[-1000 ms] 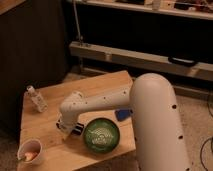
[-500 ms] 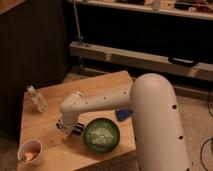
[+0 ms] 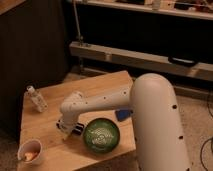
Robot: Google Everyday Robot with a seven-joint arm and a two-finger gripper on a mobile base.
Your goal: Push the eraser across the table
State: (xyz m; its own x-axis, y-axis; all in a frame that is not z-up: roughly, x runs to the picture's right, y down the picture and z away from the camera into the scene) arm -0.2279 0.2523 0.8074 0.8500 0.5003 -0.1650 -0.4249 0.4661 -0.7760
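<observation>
The robot's white arm reaches in from the right over the low, pale-brown wooden plank bench [image 3: 102, 86]. It bends at the wrist and points its hand [image 3: 66, 130] down at the bench top, toward the front left. The hand's two fingers are drawn together, and nothing shows clamped between them. The small black rectangular eraser with a pale stripe along its side [image 3: 78, 129] lies flat on the bench just right of the hand; whether they touch cannot be told. Farther right of the hand, just past the eraser, sits a round green bowl with a pale swirl inside [image 3: 101, 134]. A blue pad [image 3: 123, 115] shows beyond the bowl, partly under the arm. Behind and left of the hand, well apart, stands a small clear plastic bottle [image 3: 36, 98]. In front and left of the hand, near the bench corner, is a white cup holding something orange [image 3: 30, 151].
</observation>
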